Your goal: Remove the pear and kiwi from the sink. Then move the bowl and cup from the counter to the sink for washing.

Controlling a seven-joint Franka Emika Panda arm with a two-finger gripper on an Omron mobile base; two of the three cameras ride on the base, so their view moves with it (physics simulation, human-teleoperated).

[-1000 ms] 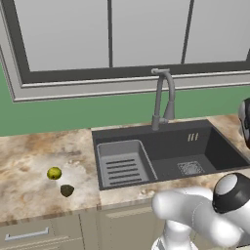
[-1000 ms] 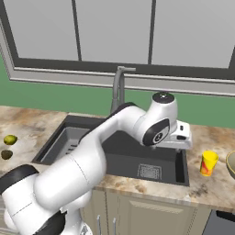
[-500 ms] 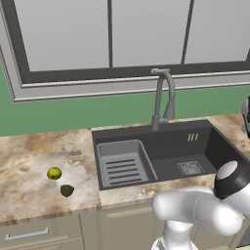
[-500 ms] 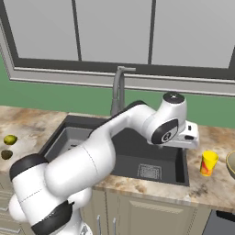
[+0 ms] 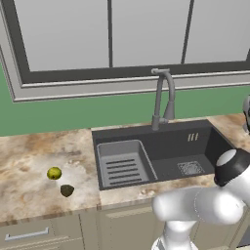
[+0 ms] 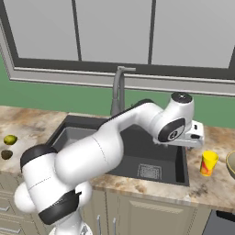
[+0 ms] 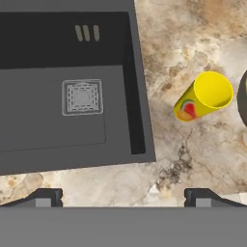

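Observation:
The yellow cup [image 7: 205,96] with a red mark on its side stands upright on the marbled counter [image 7: 193,159] right of the sink [image 7: 72,116]. It also shows as the cup [image 6: 209,163] in the right base view. The tan bowl [image 6: 231,164] peeks in at the right edge there, and its dark rim [image 7: 243,96] cuts into the hand view beside the cup. My gripper [image 7: 124,198] is open and empty, above the counter near the sink's right front corner, short of the cup. The pear [image 5: 54,173] and the kiwi [image 5: 67,190] lie on the counter left of the sink.
A tall grey gooseneck faucet [image 5: 163,97] rises behind the sink. A ribbed tray insert [image 5: 122,163] fills the basin's left half, and a square drain [image 7: 82,96] sits in the right half. My white arm [image 6: 128,128] arches over the basin. Windows line the back wall.
My arm has swung to the right, carrying the hand from over the basin toward the counter beside the cup. The jaws stayed open. The fruits and the cup have not moved.

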